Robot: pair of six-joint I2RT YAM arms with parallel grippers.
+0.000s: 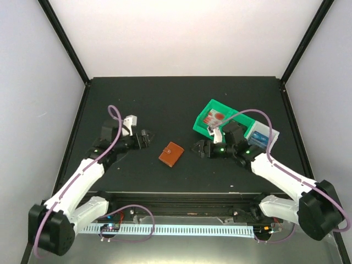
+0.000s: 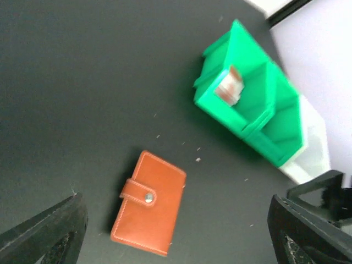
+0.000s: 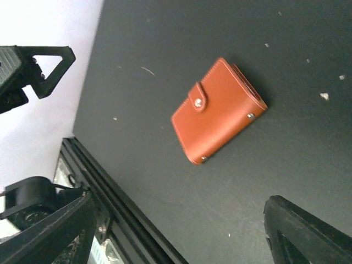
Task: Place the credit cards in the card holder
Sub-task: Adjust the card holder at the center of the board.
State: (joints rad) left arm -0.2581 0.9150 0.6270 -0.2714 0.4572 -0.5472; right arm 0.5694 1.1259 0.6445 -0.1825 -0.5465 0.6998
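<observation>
Leather, reddish-brown and folded shut with its tab snapped down, the holder lies flat on the black counter between the two arms. It sits to the right of the left gripper and to the left of the right gripper, near both and about as near one as the other. Its long axis runs on a diagonal, from far-right to near-left in the top view. Both grippers are spread wide with nothing between their fingers, each looking down on the holder. The cards are not out on the counter: a small reddish stack stands in one compartment of the green bin, and the other compartment shows only green in the left wrist view. That bin sits just behind the right gripper, so the right arm looks the handier one for fetching cards. A pale bin stands right beside the green one, on its right; something blue shows inside, perhaps more cards, but it is too small to tell. By my reading, the holder must be unsnapped and opened before any card can go in.
</observation>
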